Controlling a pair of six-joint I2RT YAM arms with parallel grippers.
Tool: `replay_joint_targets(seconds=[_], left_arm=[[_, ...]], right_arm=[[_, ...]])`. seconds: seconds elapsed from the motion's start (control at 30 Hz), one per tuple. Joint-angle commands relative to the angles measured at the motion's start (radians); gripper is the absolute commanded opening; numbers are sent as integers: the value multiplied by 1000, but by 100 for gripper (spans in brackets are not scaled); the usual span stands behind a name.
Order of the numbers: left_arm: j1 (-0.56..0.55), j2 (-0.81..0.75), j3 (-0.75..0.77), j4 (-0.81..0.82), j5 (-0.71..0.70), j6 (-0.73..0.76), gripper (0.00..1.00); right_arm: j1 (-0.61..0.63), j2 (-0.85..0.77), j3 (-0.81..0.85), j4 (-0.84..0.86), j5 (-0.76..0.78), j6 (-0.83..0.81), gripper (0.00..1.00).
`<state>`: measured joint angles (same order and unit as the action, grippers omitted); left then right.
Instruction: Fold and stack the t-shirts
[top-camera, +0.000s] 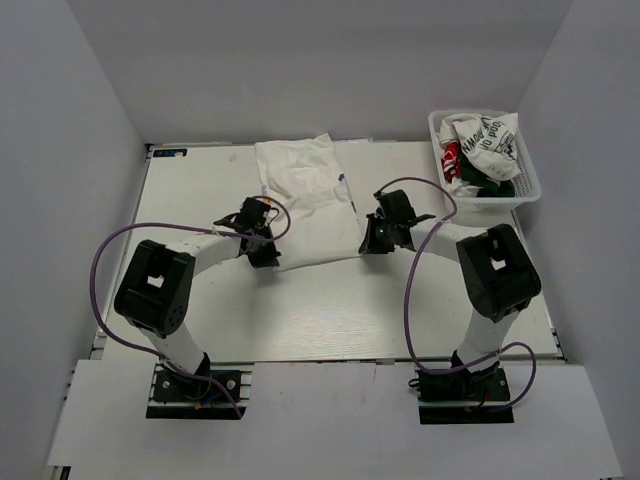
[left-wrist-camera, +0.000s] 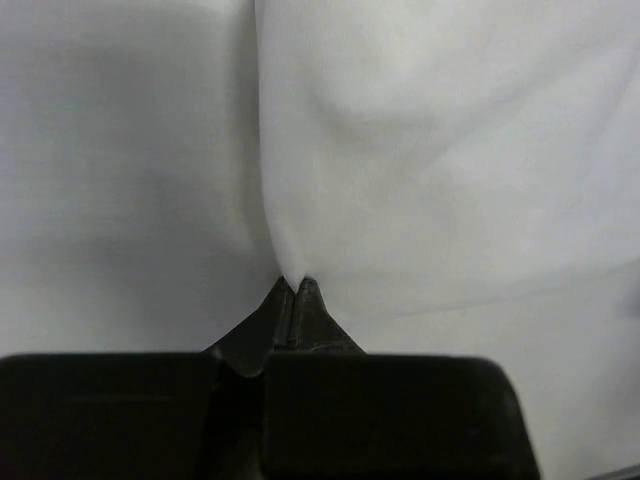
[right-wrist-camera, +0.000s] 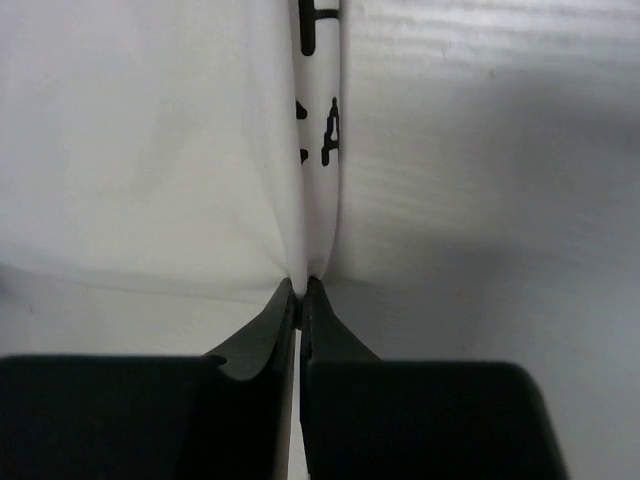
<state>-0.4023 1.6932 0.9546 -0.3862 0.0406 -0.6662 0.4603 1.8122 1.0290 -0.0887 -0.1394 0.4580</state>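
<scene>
A white t-shirt (top-camera: 310, 200) lies partly folded in the middle of the table, with a strip of black lettering along its right edge. My left gripper (top-camera: 264, 254) is shut on the shirt's near left corner; in the left wrist view the cloth (left-wrist-camera: 400, 160) is pinched at the fingertips (left-wrist-camera: 293, 284). My right gripper (top-camera: 372, 244) is shut on the near right corner, where the folded edge with black letters (right-wrist-camera: 322, 130) runs into the jaws (right-wrist-camera: 300, 285). More t-shirts (top-camera: 482, 145) sit crumpled in the basket.
A white plastic basket (top-camera: 528, 190) stands at the back right, holding crumpled shirts with red, green and black print. White walls close in the table on the left, back and right. Purple cables loop from both arms.
</scene>
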Motion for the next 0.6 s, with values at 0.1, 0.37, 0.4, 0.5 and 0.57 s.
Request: replay_joint_targets(seconds=[0.1, 0.37, 0.4, 0.5, 0.57], left_arm=[[-68, -265, -79, -118, 50, 50, 0], [-115, -578, -128, -155, 157, 11, 0], [-115, -608, -128, -146, 157, 11, 0], [-115, -619, -76, -137, 118, 11, 0], [-115, -604, -18, -128, 84, 22, 0]], right_arm=[[6, -331, -152, -86, -15, -44, 0], [38, -698, -202, -233, -9, -38, 0], [38, -735, -179, -240, -6, -35, 0], [37, -740, -78, -249, 27, -19, 0], [31, -706, -24, -243, 43, -13, 0]])
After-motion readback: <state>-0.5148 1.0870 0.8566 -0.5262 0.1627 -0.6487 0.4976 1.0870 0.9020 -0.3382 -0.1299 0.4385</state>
